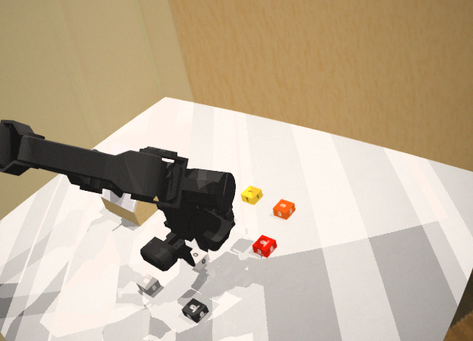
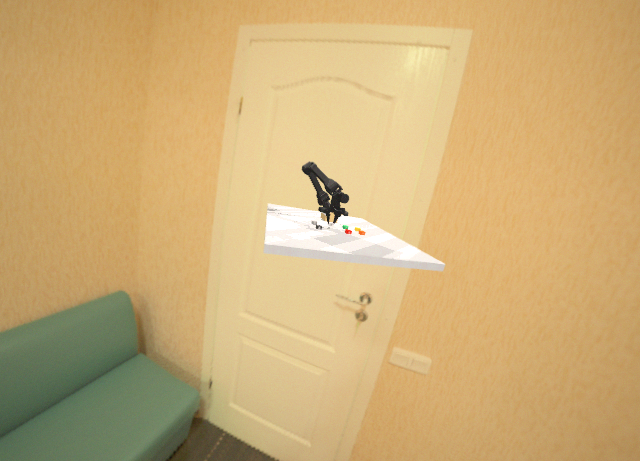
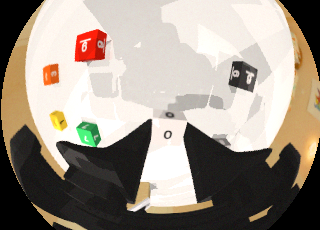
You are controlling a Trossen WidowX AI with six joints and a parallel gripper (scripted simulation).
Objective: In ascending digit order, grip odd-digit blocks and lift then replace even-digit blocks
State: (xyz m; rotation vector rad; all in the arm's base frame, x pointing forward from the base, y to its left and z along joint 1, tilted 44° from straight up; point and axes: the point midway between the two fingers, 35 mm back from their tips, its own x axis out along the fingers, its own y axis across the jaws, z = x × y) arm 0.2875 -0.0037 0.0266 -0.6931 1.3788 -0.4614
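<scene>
White block (image 1: 199, 258) (image 2: 330, 224) (image 3: 168, 133), digit 0: located between my fingertips, lower centre of the wrist view. My gripper (image 1: 196, 254) (image 2: 332, 222) (image 3: 167, 124) is clamped on its left and right sides there. Required axis: straight up, slightly, then straight down.

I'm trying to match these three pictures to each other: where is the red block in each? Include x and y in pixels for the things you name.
Top: the red block (image 1: 264, 245) (image 2: 348, 232) (image 3: 90, 45) is right of the gripper (image 1: 191, 259) (image 2: 331, 223) (image 3: 167, 124), below the orange block (image 1: 284, 208) (image 2: 361, 233) (image 3: 51, 74).
Exterior: near the picture's centre, just left of orange.
Wrist: upper left.
Shared landmark: the orange block.
</scene>
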